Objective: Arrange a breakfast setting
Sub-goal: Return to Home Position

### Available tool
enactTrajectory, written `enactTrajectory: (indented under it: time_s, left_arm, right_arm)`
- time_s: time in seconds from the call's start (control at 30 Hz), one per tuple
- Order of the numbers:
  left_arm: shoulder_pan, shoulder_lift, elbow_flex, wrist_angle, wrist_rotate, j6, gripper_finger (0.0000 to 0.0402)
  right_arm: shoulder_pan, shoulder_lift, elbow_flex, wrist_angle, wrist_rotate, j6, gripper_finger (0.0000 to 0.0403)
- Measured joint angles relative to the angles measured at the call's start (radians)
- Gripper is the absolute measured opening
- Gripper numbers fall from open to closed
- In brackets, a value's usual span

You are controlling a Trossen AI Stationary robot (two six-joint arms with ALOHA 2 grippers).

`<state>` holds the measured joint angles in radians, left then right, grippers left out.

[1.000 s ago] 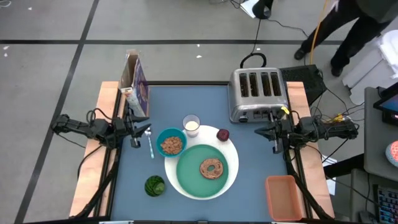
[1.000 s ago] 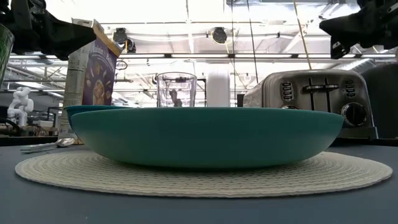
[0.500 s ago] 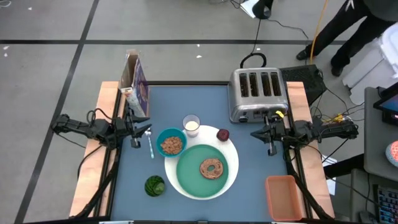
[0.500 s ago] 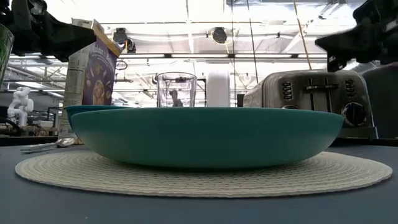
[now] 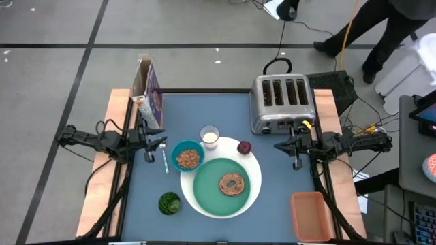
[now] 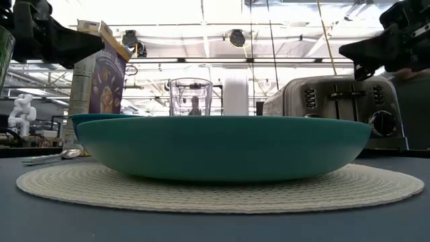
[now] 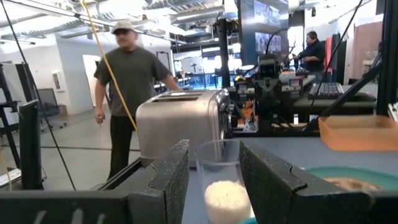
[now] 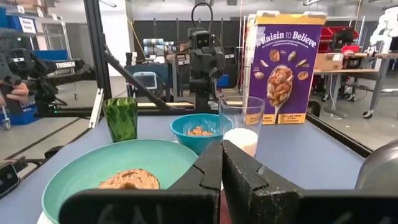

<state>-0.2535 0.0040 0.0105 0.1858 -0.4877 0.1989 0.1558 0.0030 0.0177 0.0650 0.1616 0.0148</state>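
Bright, even overhead light falls on the blue table (image 5: 204, 109), leaving only faint, short shadows. At table height, the white ceiling (image 6: 168, 13) glares behind the teal plate (image 6: 222, 148). The toaster (image 7: 180, 121) shows soft reflections.

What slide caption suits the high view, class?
Breakfast laid out: bagel on teal plate, cereal bowl, spoon, milk glass, apple; left gripper and right gripper flank it.

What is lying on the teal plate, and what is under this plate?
A brown bagel lies on the teal plate. Under it a round white mat shows only as a rim; its middle is covered.
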Motion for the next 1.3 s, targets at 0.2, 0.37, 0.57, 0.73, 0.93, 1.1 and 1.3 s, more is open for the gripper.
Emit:
enactTrajectory:
  time_s: [0.2, 0.37, 0.57, 0.73, 0.93, 1.1, 1.3]
  left_arm:
    - [0.0, 0.0, 0.0, -0.051, 0.0, -0.027, 0.0147]
    - [0.0, 0.001, 0.0, -0.111, 0.0, -0.059, 0.0147]
    - [0.0, 0.002, 0.001, -0.117, -0.008, -0.067, 0.0147]
    - [0.0, 0.002, 0.001, -0.118, -0.01, -0.02, 0.0147]
    - [0.0, 0.002, 0.001, -0.119, -0.011, -0.045, 0.0147]
    - [0.0, 0.002, 0.001, -0.12, -0.011, -0.045, 0.0147]
    - [0.0, 0.002, 0.001, -0.12, -0.011, -0.047, 0.0147]
  right_arm:
    - [0.0, 0.004, -0.001, -0.013, -0.005, -0.004, 0.0001]
    - [0.0, 0.004, -0.002, -0.017, -0.006, -0.001, 0.0007]
    - [0.0, 0.004, -0.002, -0.015, -0.006, -0.001, 0.0008]
    - [0.0, 0.004, -0.002, -0.01, -0.006, -0.001, 0.0008]
    - [0.0, 0.004, -0.003, -0.009, -0.006, -0.001, 0.0008]
    - [0.0, 0.004, -0.003, -0.009, -0.006, -0.001, 0.0008]
    - [0.0, 0.004, -0.003, -0.009, -0.006, -0.001, 0.0009]
